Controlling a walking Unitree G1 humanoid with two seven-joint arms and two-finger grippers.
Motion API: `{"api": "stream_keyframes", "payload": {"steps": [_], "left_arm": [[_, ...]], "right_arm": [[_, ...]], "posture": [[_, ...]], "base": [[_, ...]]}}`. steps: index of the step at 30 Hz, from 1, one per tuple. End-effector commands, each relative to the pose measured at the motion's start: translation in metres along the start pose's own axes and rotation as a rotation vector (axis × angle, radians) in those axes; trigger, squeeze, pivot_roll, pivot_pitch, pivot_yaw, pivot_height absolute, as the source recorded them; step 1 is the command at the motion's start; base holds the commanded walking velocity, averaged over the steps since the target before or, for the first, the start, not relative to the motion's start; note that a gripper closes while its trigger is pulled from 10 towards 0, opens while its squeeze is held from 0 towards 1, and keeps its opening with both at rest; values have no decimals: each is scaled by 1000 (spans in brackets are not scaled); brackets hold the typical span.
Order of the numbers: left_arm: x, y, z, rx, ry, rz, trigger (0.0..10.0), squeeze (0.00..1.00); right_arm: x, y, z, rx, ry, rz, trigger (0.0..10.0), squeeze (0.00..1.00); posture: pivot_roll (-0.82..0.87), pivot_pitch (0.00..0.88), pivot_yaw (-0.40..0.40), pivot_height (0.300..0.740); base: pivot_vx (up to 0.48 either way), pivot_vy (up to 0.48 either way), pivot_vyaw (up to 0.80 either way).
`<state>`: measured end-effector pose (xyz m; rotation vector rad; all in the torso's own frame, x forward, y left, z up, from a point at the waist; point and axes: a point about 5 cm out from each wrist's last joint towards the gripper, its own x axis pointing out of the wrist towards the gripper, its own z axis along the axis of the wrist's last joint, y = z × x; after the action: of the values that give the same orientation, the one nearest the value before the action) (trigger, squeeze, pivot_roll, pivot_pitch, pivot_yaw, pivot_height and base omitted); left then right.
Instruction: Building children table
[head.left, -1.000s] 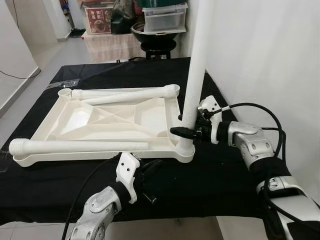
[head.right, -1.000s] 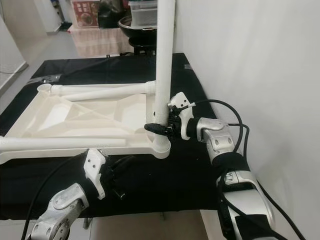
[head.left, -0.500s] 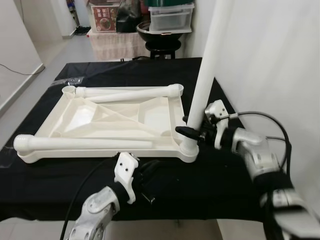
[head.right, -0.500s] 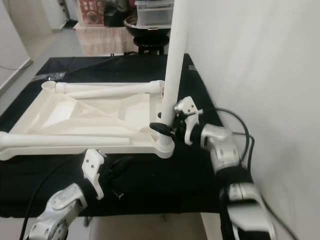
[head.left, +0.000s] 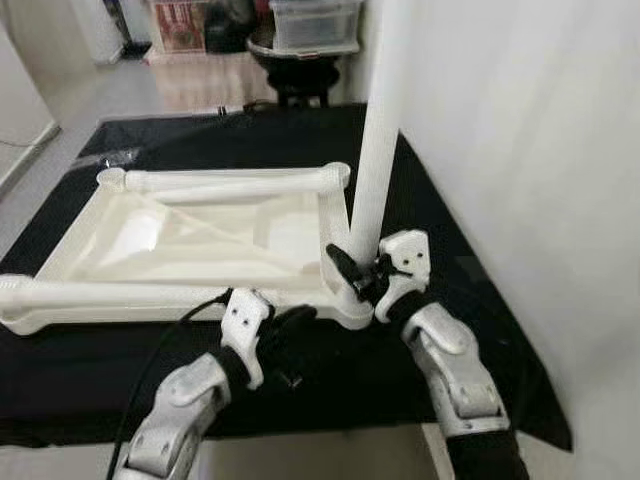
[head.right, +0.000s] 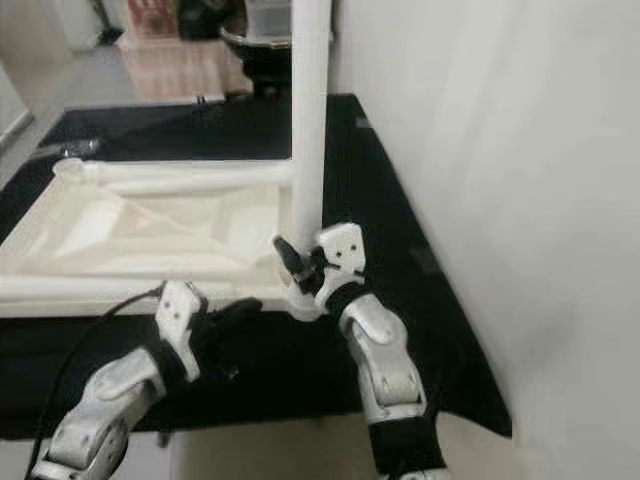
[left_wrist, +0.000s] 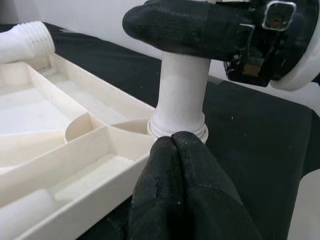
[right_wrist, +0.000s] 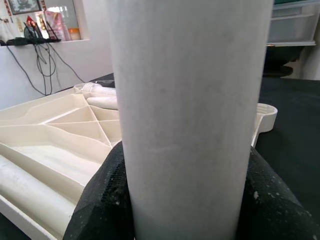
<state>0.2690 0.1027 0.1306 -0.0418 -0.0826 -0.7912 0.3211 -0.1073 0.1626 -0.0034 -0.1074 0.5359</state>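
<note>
Right gripper (head.left: 352, 275) is squeezed around the standing table leg (head.left: 375, 150), low down by the near right corner of the upside-down white tabletop (head.left: 200, 235) on the black cloth (head.left: 440, 260). Left gripper (head.left: 290, 325) rests pinched together with nothing in it, close to the tabletop's near edge by that corner. It looks like screwing-in time. Next, I think, the leg needs turning until tight, kept straight up.

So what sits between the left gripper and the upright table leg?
Nothing but the tabletop's corner socket: in the left wrist view the left gripper stops just short of the collar where the upright table leg enters, below the right gripper clamping that leg.
</note>
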Motion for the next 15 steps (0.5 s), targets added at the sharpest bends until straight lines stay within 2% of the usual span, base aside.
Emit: {"api": "stream_keyframes", "payload": {"steps": [1,2,4,7,8,9,10,11,12,13,14,15], "left_arm": [[-2,1,-5,-15,13,23,10000,0],[-1,1,-5,-15,12,25,10000,0],[0,0,-5,-15,13,23,10000,0],[0,-1,-6,-15,13,19,10000,0],[1,-1,-6,-16,13,17,10000,0],[1,-1,-6,-16,13,17,10000,0],[2,-2,-6,-17,12,16,10000,0],[2,-2,-6,-17,12,16,10000,0],[2,-2,-7,-18,11,16,10000,0],[2,-2,-7,-18,11,16,10000,0],[2,-2,-7,-18,11,15,10000,0],[2,-2,-7,-18,11,15,10000,0]], "right_arm": [[-8,1,-34,129,157,-4,10000,0],[-8,3,-30,163,147,35,10000,1000],[-10,7,-26,181,141,45,10000,1000],[-13,10,-19,140,135,112,10000,1000],[-13,5,-14,109,134,162,10000,1000],[-13,5,-14,109,134,162,10000,1000],[-11,-4,-5,55,132,248,10000,1000],[-11,-4,-5,55,132,248,10000,1000],[-10,-14,4,-12,133,331,10000,345],[-10,-14,4,-12,133,331,10000,345],[-7,-27,13,-77,147,415,10000,0],[-7,-27,13,-77,147,415,10000,0]], "posture": [[-131,92,18,740],[-129,89,16,740],[-129,89,16,740],[-125,87,12,740],[-126,83,11,740],[-126,83,11,740],[-127,80,9,740],[-127,80,9,740],[-125,77,7,740],[-125,77,7,740],[-124,74,5,740],[-124,74,5,740]], "base": [[0,0,0],[0,0,0],[0,0,0],[0,0,0],[0,0,0],[0,0,0],[0,0,0],[0,0,0],[0,0,0],[0,0,0],[0,0,0],[0,0,0]]}}
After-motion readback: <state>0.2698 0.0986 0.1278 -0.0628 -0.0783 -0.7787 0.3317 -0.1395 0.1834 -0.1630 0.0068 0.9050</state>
